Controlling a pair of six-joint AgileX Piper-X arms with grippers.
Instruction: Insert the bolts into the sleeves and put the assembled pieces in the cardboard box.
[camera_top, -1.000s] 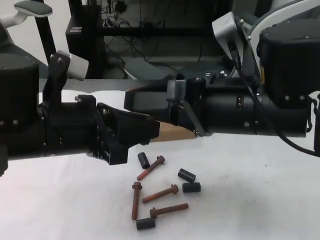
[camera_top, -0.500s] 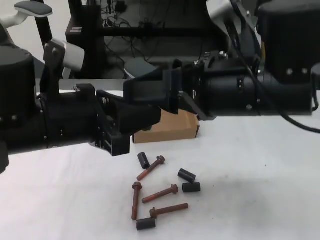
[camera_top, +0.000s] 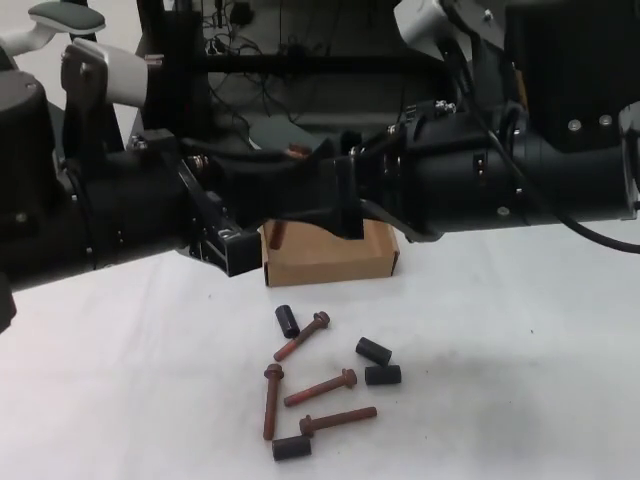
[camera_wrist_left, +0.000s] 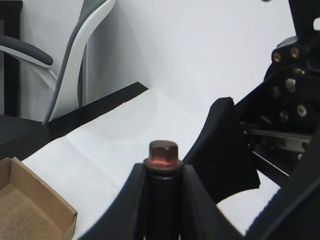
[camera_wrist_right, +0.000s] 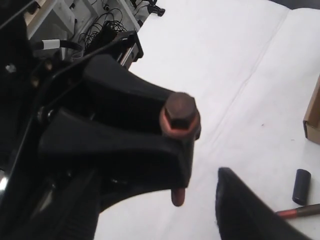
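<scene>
My left gripper (camera_wrist_left: 163, 175) is shut on a black sleeve (camera_wrist_left: 163, 200) held upright, with a rusty bolt (camera_wrist_left: 163, 152) standing in it. The bolt's head (camera_wrist_right: 179, 116) sits on top of the sleeve and its tip (camera_wrist_right: 178, 196) sticks out below. In the high view this piece (camera_top: 277, 235) hangs above the cardboard box (camera_top: 330, 258). My right gripper (camera_top: 325, 195) is open right beside the left one, one finger (camera_wrist_right: 250, 212) close to the held piece without touching it. Several loose bolts (camera_top: 320, 387) and sleeves (camera_top: 373, 350) lie on the white table.
The open box (camera_wrist_left: 30, 205) stands at the back of the white table (camera_top: 520, 360). One sleeve (camera_wrist_right: 301, 186) and a bolt (camera_wrist_right: 297, 211) lie near it. A chair (camera_wrist_left: 75, 55) and dark racks stand beyond the table's edge.
Both arms have risen and closed in on each other, uncovering the cardboard box. The left gripper has lifted the sleeve with the bolt above the box. The loose parts have not moved.
</scene>
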